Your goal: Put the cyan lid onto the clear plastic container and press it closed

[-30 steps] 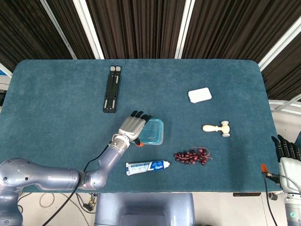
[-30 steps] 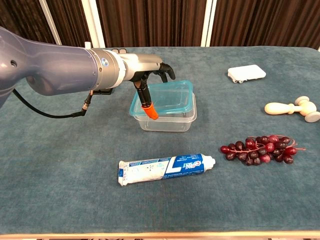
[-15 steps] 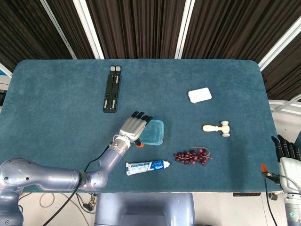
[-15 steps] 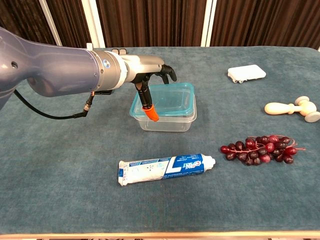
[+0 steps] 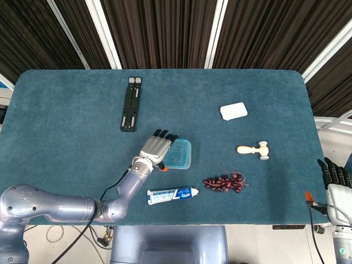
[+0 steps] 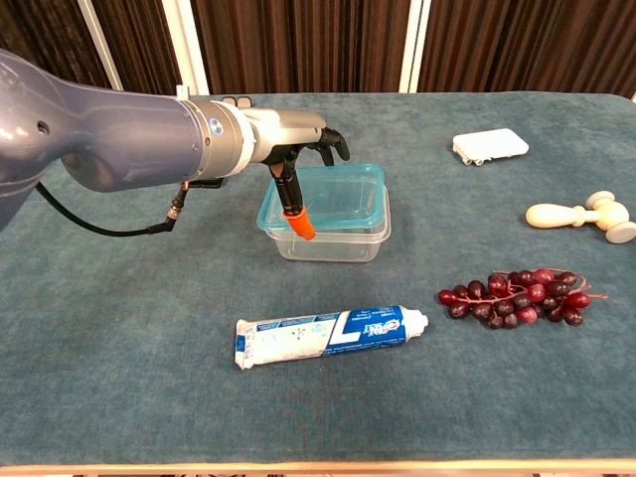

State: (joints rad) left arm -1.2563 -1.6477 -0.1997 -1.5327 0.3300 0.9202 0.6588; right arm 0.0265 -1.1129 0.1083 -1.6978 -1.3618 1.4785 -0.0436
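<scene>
Cyan lid [image 6: 331,196] sits on the clear container [image 6: 333,238], mid tabletop [image 5: 66,126]. Left hand [image 5: 155,148] rests on the lid's left edge, fingers [image 6: 333,142] curled over it, holding the lid. Right hand [image 5: 336,181] off the tabletop's right edge, fingers straight, empty.

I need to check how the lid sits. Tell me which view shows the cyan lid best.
The chest view: from the side it shows the cyan lid lying on the clear plastic container, with the left hand over its near-left edge. The head view shows only its top, small, with the hand covering its left side.
</scene>
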